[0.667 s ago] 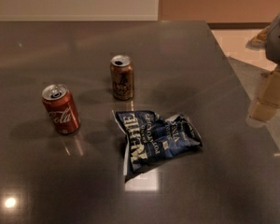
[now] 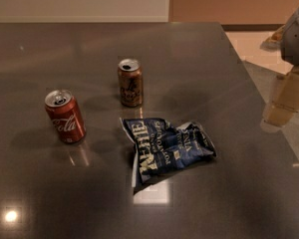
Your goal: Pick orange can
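Copper-brown with a silver top, the orange can (image 2: 130,83) stands upright near the middle of the dark tabletop (image 2: 239,198), its mouth facing up. A red cola can (image 2: 65,116) stands toward the left of the view, well apart from it, so I judge a grip round the orange can's sides would not knock it. A crumpled blue crisp bag (image 2: 167,148) lies flat just in front of the orange can, near it but not touching as far as I can see; that is what could get in my way. My hand (image 2: 283,103) hangs at the right edge of the view, by the tabletop's side and well apart from the can; whether it is apart or together I cannot tell
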### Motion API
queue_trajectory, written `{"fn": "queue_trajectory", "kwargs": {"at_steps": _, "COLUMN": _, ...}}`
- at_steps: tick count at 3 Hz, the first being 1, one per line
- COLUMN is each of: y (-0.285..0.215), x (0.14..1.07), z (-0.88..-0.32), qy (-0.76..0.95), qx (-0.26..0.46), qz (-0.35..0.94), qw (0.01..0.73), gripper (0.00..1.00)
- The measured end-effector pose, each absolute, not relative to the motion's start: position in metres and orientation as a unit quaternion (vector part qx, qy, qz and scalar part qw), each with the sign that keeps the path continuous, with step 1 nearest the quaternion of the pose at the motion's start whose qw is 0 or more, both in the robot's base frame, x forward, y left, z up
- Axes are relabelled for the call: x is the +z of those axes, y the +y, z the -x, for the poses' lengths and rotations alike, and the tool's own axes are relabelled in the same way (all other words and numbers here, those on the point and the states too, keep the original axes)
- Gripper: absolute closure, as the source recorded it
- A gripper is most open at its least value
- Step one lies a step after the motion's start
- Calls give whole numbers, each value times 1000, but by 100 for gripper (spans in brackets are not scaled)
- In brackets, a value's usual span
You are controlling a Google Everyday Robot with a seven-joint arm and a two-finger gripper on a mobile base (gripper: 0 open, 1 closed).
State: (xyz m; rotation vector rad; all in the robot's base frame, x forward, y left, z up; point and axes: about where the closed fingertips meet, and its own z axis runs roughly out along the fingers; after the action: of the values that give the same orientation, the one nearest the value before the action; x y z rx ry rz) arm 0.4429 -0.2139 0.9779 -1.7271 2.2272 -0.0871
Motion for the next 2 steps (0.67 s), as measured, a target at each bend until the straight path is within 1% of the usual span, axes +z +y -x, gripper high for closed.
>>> {"fn": "queue_trajectory", "kwargs": {"at_steps": 1, "y": -196, "x": 974, "z": -472, "qy": 771, "qx": -4, "qz": 612, "qw": 176, "gripper": 0}}
{"fn": "queue_trajectory", "kwargs": {"at_steps": 2, "y": -166, "x": 964, "z": -508, "qy": 752, "qx": 29, "qz": 629, "qw": 198, "gripper": 0}}
